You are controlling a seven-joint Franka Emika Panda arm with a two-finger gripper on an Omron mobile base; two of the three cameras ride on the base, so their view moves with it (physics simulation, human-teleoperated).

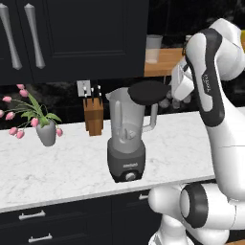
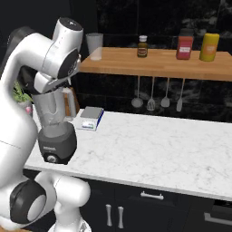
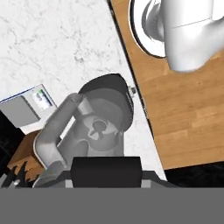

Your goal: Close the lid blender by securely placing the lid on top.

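Placement step. Gripper [image 1: 168,91] clamped on the lid [image 1: 147,92], which hovers over the blender [image 1: 127,136] jar's rim, offset toward the handle side and tilted. Next move, likely: centre over rim, level, lower, then release.

Round black lid [image 1: 148,92] up over the jar's handle side, grey blender [image 1: 127,139] standing on white counter

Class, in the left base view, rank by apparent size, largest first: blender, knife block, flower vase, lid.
1. blender
2. flower vase
3 and 4. lid and knife block look about alike, so I leave them unranked; the lid is wide but seen at a slant.
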